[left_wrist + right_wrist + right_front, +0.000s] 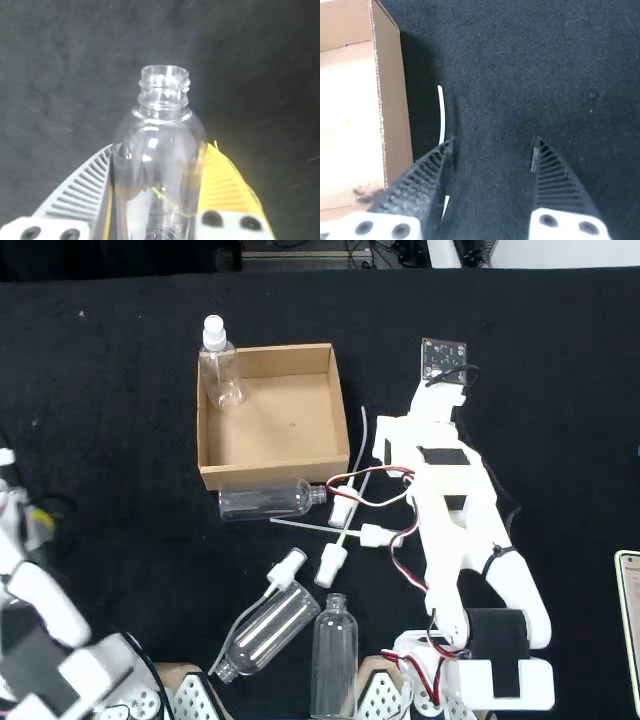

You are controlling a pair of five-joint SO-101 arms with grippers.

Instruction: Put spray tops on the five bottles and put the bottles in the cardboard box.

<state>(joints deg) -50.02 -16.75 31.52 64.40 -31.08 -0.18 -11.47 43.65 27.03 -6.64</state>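
The black table [100, 390] carries the cardboard box [260, 476]. A capped bottle [222, 370] stands upright in the box's far corner, and a second bottle [268, 501] lies on its side just outside the near wall. The right gripper [493, 145] hangs spread beside the box's side wall with nothing between its fingers, close to a thin white tube [441, 115]. The left gripper [159, 147] is clamped on the open bottle [157, 165], one finger against each flank and the neck pointing away from the wrist. This bottle is clear plastic with rounded shoulders and a threaded, topless mouth. A slanted bottle [265, 630] lies toward the table's near side. Four white spray tops [332, 562] lie loose between it and the box.
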